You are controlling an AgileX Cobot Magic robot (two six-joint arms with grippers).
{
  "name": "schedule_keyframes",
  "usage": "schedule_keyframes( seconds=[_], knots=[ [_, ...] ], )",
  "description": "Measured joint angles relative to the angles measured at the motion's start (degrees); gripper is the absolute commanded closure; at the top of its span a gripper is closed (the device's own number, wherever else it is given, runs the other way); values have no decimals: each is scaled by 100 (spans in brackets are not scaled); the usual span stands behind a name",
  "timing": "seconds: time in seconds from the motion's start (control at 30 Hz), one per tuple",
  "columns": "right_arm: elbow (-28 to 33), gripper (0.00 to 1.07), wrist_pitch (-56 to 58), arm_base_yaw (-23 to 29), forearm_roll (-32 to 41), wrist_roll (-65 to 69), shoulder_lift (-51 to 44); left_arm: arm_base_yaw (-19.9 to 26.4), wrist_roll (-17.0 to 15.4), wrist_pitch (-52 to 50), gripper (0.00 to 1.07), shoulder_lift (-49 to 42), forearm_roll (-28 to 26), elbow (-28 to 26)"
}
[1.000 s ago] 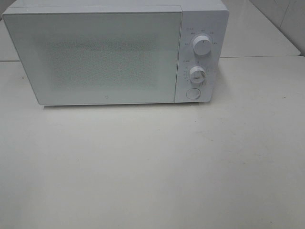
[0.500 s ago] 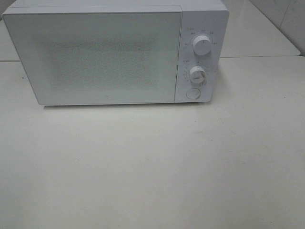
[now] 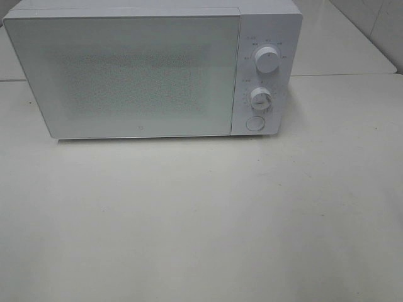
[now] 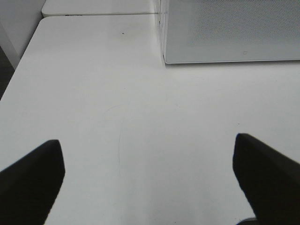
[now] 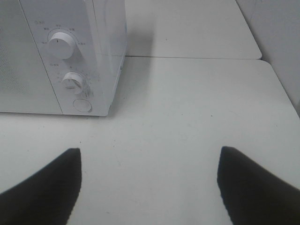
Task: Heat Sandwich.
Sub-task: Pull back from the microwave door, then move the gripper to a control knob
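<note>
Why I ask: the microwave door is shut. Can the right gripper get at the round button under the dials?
Probably yes: the right gripper is open, and only tabletop lies between it and the round button.

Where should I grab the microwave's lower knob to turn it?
Pinch the lower knob across its round rim, coming straight in from the front with the open right gripper; it juts forward from the control panel, on that arm's side.
</note>
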Motion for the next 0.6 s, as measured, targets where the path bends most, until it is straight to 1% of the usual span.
schedule_keyframes(
  seconds=[0.03,0.13,0.27,0.3,0.4,0.47,0.5,0.6],
  knots=[
    [11,31,-275,0,0,0,258,0,0,0,15,0,0,0],
    [17,31,-539,0,0,0,498,0,0,0,15,0,0,0],
    [17,31,-1238,0,0,0,1134,0,0,0,15,0,0,0],
    [17,31,-1238,0,0,0,1134,0,0,0,15,0,0,0],
    [17,31,-1811,0,0,0,1696,0,0,0,15,0,0,0],
    [17,31,-1937,0,0,0,1805,0,0,0,15,0,0,0],
    [17,31,-2240,0,0,0,2051,0,0,0,15,0,0,0],
    [17,31,-2681,0,6,0,2458,0,0,0,15,0,0,0]
  ],
)
